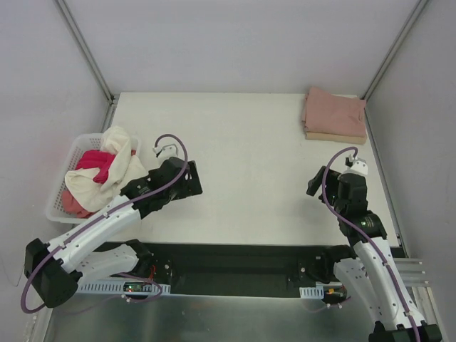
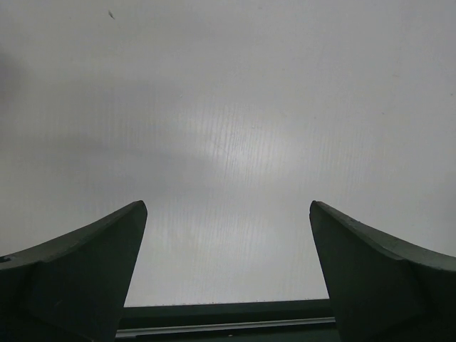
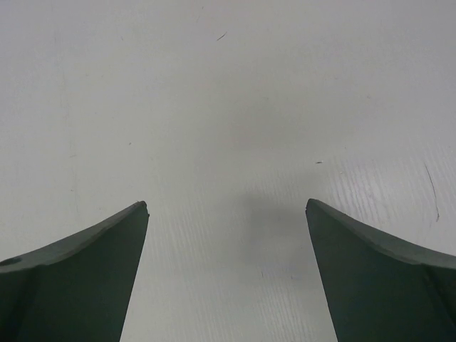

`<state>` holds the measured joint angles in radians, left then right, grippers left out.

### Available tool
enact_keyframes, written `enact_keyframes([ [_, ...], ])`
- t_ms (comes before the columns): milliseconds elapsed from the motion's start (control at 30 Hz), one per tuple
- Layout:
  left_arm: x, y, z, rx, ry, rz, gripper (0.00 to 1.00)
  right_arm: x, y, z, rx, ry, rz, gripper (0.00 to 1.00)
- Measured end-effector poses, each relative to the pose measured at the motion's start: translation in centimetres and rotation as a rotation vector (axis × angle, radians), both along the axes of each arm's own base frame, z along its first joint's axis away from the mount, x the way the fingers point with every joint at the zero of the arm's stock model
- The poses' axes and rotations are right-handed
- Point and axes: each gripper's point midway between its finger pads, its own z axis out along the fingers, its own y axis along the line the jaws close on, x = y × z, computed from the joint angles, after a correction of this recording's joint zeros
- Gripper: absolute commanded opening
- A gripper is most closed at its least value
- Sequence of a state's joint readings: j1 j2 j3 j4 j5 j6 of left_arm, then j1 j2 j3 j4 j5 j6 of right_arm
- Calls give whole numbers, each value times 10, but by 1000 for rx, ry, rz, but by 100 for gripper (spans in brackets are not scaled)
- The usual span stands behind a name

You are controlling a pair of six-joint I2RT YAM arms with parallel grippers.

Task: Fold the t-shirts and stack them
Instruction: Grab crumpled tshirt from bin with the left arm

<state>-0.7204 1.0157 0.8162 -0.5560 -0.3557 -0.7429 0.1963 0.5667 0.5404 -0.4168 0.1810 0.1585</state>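
Two folded t-shirts [image 1: 335, 114] were stacked far right of the basket [image 1: 57, 206]; crumpled shirts [image 1: 107, 171] (cream, crimson) were left inside it. The left gripper [image 2: 228, 278] and right gripper [image 3: 226, 278] were spread wide, empty.

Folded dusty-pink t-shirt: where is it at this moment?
In the top view, the folded dusty-pink fabric t-shirt lies atop a folded tan one at the white table's far right corner.

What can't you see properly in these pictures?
In the basket, top view: the cream shirt covers most of the red shirt and a pink shirt; anything deeper is hidden.
The folded stack, top view: its pink top layer hides how many shirts lie beneath.
Wrist views: only table past the left hand and right hand; shirts are out of frame.
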Motion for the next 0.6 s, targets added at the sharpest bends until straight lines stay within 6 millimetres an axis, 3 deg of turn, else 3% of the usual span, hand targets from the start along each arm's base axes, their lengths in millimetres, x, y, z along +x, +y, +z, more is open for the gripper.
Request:
enact_keyframes([
  [133, 2, 4, 16, -33, -61, 17, 99, 0, -1, 0, 3, -1, -8, 97],
  [400, 13, 24, 27, 20, -121, 80, 99, -1, -1, 8, 16, -38, -15, 97],
  [600, 51, 89, 68, 23, -195, 321, 99, -3, 4, 14, 46, -60, 5, 97],
])
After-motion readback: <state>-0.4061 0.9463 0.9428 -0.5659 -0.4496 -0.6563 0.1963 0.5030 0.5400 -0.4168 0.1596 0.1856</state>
